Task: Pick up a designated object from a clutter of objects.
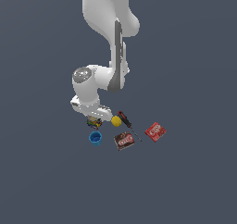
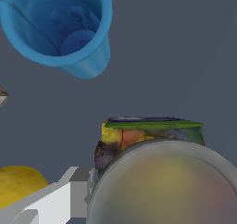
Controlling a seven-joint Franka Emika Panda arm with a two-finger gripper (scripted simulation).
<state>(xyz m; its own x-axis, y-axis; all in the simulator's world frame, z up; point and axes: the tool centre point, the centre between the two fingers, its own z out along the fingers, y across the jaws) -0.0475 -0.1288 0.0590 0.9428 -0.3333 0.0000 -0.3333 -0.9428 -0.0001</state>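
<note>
The designated object, a small can (image 1: 95, 122) with a multicoloured label, sits directly under my gripper (image 1: 95, 121) in the exterior view. Up close in the wrist view, the can (image 2: 152, 137) shows a grey metallic top and yellow, red, green and blue sides. One pale finger (image 2: 76, 190) lies against its side. The other finger is hidden behind the can's top, so the jaw state is unclear. Around it lies the clutter of objects: a blue cup (image 1: 95, 138) (image 2: 60, 26) and a yellow ball (image 1: 116, 121) (image 2: 18, 186).
A red-handled screwdriver (image 1: 125, 120) lies just beyond the ball towards the exterior view's right. A brown box (image 1: 124, 141) sits beside the cup, and a red box (image 1: 155, 131) lies farthest to the exterior view's right. The floor is plain dark grey.
</note>
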